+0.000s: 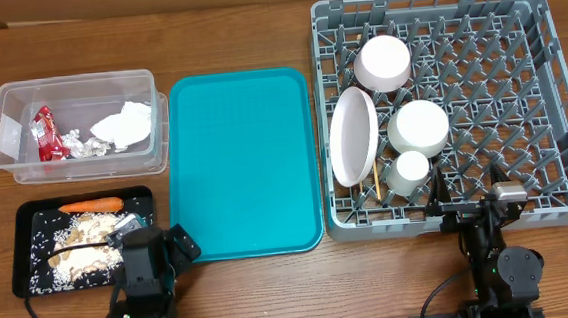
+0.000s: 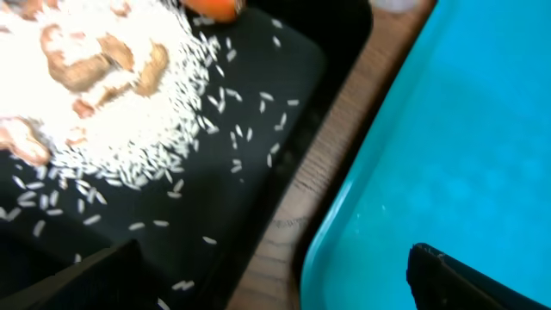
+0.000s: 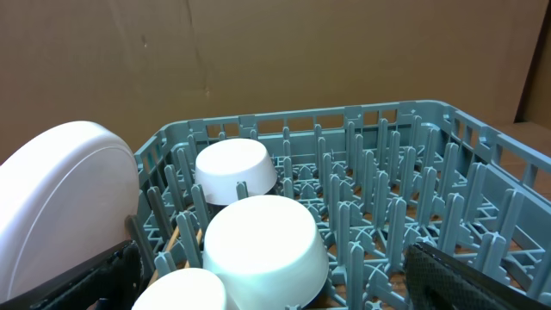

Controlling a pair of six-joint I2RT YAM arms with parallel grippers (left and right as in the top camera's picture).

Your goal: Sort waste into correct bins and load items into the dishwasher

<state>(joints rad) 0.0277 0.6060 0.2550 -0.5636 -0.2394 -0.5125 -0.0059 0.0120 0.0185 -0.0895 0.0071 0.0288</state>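
Left gripper (image 1: 158, 243) hung at the near table edge, over the seam between the black tray (image 1: 27, 212) and the teal tray (image 1: 244, 162). Its fingers were spread wide with nothing between them. Right gripper (image 1: 483, 205) reached over the near wall of the dish rack (image 1: 544, 5), also spread wide and holding nothing.

Rice scraps (image 1: 79, 243) and a carrot (image 1: 92, 205) lay in the black tray, with loose grains scattered toward its right rim. Nothing lay on the teal tray. In the rack, a plate (image 1: 353, 136) stood on edge, with a cup (image 1: 408, 168) and two bowls (image 1: 419, 126) mouth down beside it. A chopstick (image 1: 376, 178) lay between plate and cup; a second could not be made out. Farther off, the clear tub (image 1: 4, 103) held a red wrapper (image 1: 46, 134), foil (image 1: 72, 144) and a napkin (image 1: 124, 124).

Judgement: sorting and loading appeared complete, leaving only a clean parking of both arms. The left arm should lift before turning, since the black tray rim was close under its fingers and a knock could spill grains. The right arm should back straight off the rack wall. Bare wood along the near edge offered room, and the space above the teal tray was open.
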